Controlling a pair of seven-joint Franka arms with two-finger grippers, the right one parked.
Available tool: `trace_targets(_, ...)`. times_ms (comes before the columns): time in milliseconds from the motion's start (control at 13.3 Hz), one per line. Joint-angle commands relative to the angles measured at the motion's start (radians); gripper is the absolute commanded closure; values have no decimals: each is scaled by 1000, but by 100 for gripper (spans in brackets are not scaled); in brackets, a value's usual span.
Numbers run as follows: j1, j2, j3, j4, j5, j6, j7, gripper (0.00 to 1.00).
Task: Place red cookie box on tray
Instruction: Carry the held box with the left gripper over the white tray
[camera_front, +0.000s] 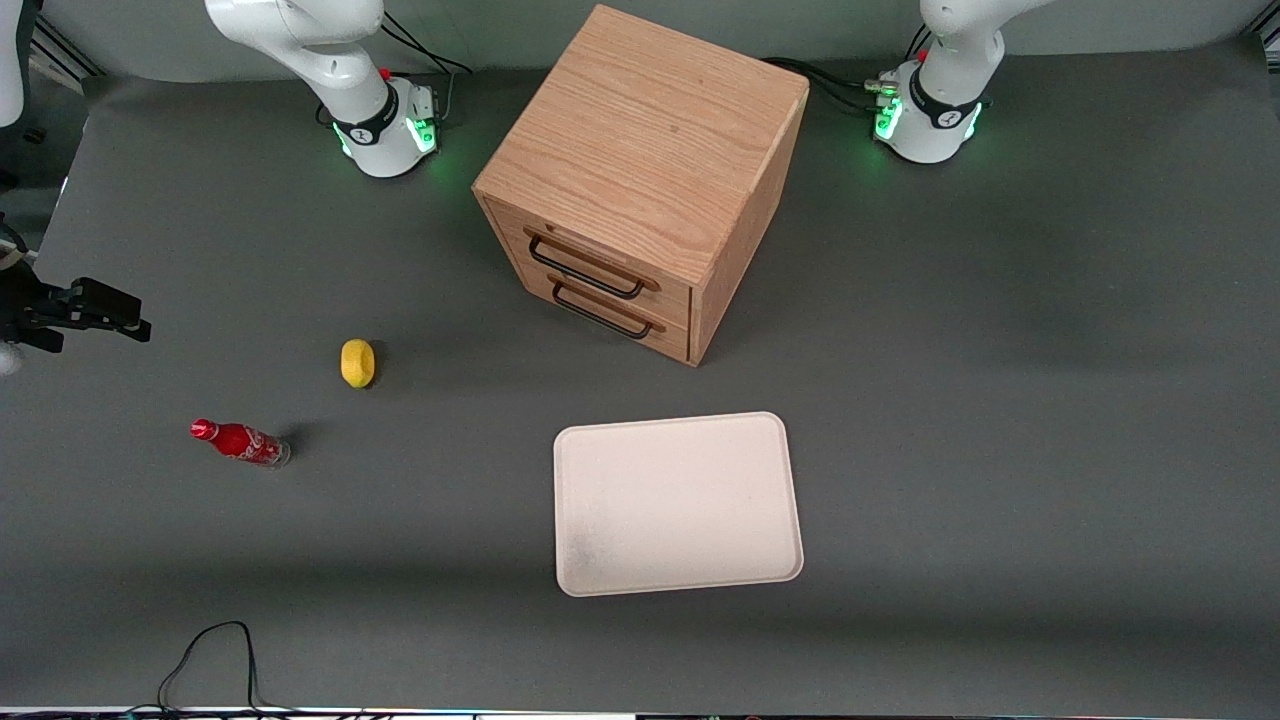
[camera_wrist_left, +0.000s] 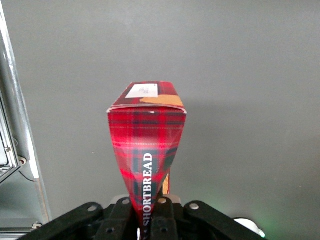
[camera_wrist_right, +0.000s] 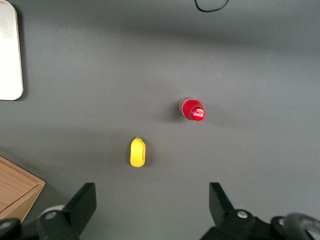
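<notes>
From the front, the large pale cream-pink rectangular tray lies bare on the dark grey surface, at about six o'clock from the oak two-drawer cabinet. A small yellow lemon-like object and a little red cola bottle sit toward the parked arm's end. The working arm itself is out of frame here, lifted above the scene.

From the left wrist, the black two-finger gripper is pinching the red tartan cookie box by its narrow lower edge, the carton hanging clear above the surface, its white label panel at the end farthest from the fingers.

The right wrist view shows the lemon, bottle, a tray corner and a cabinet corner.

To do this well, I'd carry the box over the tray's middle, lower it until it rests flat, then let go.
</notes>
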Motion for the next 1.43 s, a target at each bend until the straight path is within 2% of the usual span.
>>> trace_targets(0, -95, 29, 9, 50, 2, -42, -132, 100)
trace_targets(226, -222, 28, -10, 50, -21, -68, -340, 100)
trace_targets(602, -506, 60, -22, 48, -84, -47, -778, 100)
trace_targets(828, -629, 110, -42, 50, -97, 60, -968, 100)
trace_targets(1054, -658, 170, -129, 64, -97, 152, -1065, 100)
trace_targets(1355, -675, 352, -233, 197, -91, 276, -1154, 100)
